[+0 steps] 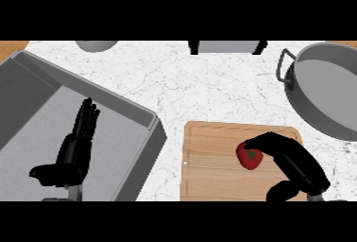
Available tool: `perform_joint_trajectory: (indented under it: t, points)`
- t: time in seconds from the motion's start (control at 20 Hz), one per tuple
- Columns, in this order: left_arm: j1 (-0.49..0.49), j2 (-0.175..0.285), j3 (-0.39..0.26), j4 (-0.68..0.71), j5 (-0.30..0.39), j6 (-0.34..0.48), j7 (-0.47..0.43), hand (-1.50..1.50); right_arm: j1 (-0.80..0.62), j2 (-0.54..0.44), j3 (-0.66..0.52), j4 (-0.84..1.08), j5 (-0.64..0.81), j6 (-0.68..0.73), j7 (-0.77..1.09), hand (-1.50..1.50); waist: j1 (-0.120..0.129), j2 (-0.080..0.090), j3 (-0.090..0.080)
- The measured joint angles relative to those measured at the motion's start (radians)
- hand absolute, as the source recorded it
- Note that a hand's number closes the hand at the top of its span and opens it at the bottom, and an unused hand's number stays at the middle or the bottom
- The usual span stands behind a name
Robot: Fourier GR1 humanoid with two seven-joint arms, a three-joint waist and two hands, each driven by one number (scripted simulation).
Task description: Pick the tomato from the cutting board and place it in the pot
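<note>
A red tomato (248, 159) with a green stem lies on the wooden cutting board (209, 165) at the lower middle. My right hand (289, 158) reaches over the board from the lower right, its fingers curled over the tomato's top and right side. The grey pot (327, 94) with a dark side handle stands at the right edge, above the board. My left hand (75, 146) rests open with fingers up at the lower left, over the grey sink.
A large grey sink basin (125, 111) fills the left side, its rim close to the board's left edge. A grey bowl (96, 45) and a dark-framed object (227, 47) sit at the counter's far edge. White marble counter lies between board and pot.
</note>
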Motion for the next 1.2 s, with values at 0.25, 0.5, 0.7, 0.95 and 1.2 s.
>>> perform_joint_trajectory:
  t: [0.25, 0.5, 0.7, 0.95, 1.2]
  points:
    - [0.003, -0.005, 0.003, -0.008, -0.003, -0.009, 0.003, 0.00, -0.015, 0.036, -0.019, 0.013, 0.016, -0.072, -0.045, 1.50, -0.001, 0.001, 0.001]
    - [0.007, -0.014, 0.008, -0.011, -0.012, -0.013, 0.005, 0.00, -0.018, 0.050, -0.044, 0.030, 0.024, -0.118, -0.101, 1.50, -0.001, -0.002, 0.000]
    - [0.009, -0.015, 0.000, -0.041, -0.017, -0.009, 0.026, 0.00, -0.060, 0.088, -0.088, 0.055, 0.047, -0.146, -0.015, 1.50, 0.009, 0.005, 0.001]
    - [-0.012, -0.022, -0.019, -0.051, -0.019, -0.021, 0.025, 0.00, -0.201, 0.140, -0.226, 0.185, 0.122, -0.131, 0.343, 1.50, 0.054, 0.031, -0.004]
    - [-0.041, -0.029, -0.040, -0.042, -0.019, -0.037, 0.028, 0.00, -0.418, 0.153, -0.326, 0.294, 0.241, -0.134, 0.687, 1.50, 0.100, 0.042, -0.005]
